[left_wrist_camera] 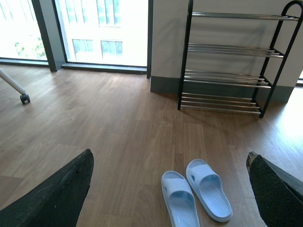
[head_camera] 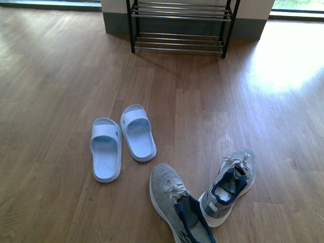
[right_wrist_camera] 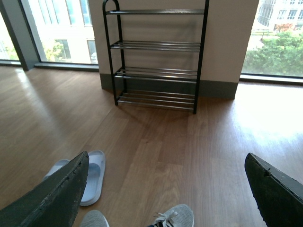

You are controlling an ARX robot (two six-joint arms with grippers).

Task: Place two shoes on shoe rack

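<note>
Two grey sneakers with navy lining lie on the wood floor, one (head_camera: 178, 207) beside the other (head_camera: 230, 185); their toes (right_wrist_camera: 175, 215) show in the right wrist view. Two white slides (head_camera: 106, 148) (head_camera: 137, 131) lie to their left, also seen as a pair (left_wrist_camera: 196, 194) in the left wrist view. The shoe rack (head_camera: 179, 25) stands against the far wall with bare chrome tiers (left_wrist_camera: 222, 78) (right_wrist_camera: 156, 73). My left gripper (left_wrist_camera: 170, 163) is open and level, held back from the slides. My right gripper (right_wrist_camera: 165, 163) is open and level, held back from the sneakers. Neither arm shows in the front view.
A grey-skirted wall (head_camera: 114, 20) backs the rack, with tall windows (left_wrist_camera: 99, 28) on both sides. A wheeled leg (left_wrist_camera: 21, 94) stands off to the left. Bright sunlight (head_camera: 283, 61) falls on the floor right of the rack.
</note>
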